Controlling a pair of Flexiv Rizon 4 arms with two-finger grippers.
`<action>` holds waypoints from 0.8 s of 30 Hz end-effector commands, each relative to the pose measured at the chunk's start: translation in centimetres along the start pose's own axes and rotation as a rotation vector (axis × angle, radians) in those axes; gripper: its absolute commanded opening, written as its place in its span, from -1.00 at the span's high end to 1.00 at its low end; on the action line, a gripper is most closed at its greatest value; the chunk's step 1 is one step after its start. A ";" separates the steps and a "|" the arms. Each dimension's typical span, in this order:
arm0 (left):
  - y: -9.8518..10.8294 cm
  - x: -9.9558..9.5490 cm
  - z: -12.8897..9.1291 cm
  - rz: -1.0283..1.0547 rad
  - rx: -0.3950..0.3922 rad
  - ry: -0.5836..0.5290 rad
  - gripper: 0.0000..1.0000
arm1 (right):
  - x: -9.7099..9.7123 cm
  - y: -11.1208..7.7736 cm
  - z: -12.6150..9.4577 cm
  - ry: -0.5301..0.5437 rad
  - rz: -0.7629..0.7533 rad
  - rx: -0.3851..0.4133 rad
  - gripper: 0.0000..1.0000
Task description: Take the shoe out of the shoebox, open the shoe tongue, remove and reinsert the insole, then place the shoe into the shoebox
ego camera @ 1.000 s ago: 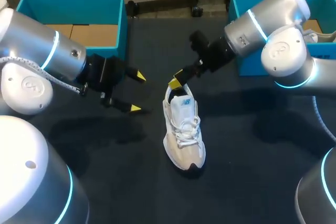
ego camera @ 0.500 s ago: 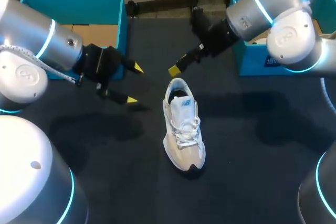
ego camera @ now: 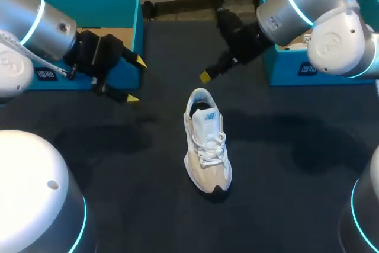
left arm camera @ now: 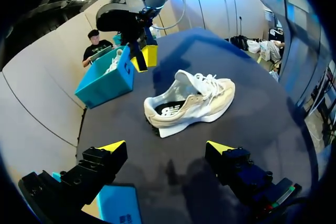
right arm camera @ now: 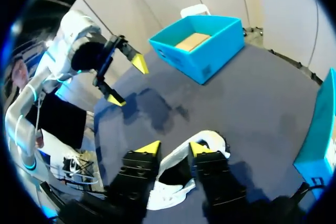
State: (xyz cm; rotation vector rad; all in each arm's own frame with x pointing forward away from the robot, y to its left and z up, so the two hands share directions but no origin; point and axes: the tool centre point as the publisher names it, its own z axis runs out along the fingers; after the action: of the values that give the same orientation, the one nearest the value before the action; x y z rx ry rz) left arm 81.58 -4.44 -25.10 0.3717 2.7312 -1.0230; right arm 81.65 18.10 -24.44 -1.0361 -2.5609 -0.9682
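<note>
A white and beige sneaker point(ego camera: 206, 146) lies on the dark table, heel toward the far side, tongue and laces up. In the left wrist view the sneaker point(left arm camera: 191, 103) sits ahead of my left gripper point(left arm camera: 167, 148), which is wide open and empty. That left gripper point(ego camera: 135, 79) hangs by the left blue shoebox point(ego camera: 89, 10). My right gripper point(ego camera: 205, 76) hovers above and beyond the heel. In its own view the right gripper point(right arm camera: 175, 149) has its fingers drawn close with a small gap, nothing between them, and the sneaker point(right arm camera: 173, 187) below.
The right blue shoebox point(ego camera: 284, 66) stands at the far right with something white inside. The left shoebox point(right arm camera: 199, 45) shows a cardboard floor. Dark tabletop point(ego camera: 278, 164) surrounds the sneaker.
My right gripper rose off the sneaker's heel and moved back toward the right box, its fingers coming closer together. My left arm drew back toward the left shoebox, still open.
</note>
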 end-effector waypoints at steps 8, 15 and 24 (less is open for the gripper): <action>0.3 -0.9 -2.1 0.008 -0.029 -0.004 -1.00 | 0.9 -0.4 -1.4 -0.167 0.050 0.044 1.00; 0.3 -0.9 -2.1 0.008 -0.029 -0.004 -1.00 | 0.9 -0.4 -1.4 -0.167 0.050 0.044 1.00; 0.3 -0.9 -2.1 0.008 -0.029 -0.004 -1.00 | 0.8 -0.9 -0.2 -0.401 0.129 0.069 1.00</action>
State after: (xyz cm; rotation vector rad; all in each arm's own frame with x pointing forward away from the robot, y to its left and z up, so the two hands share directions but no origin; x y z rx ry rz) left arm 82.39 -3.03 -23.49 0.3761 2.7351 -0.9839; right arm 81.01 16.72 -24.35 -1.2885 -2.6811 -0.7952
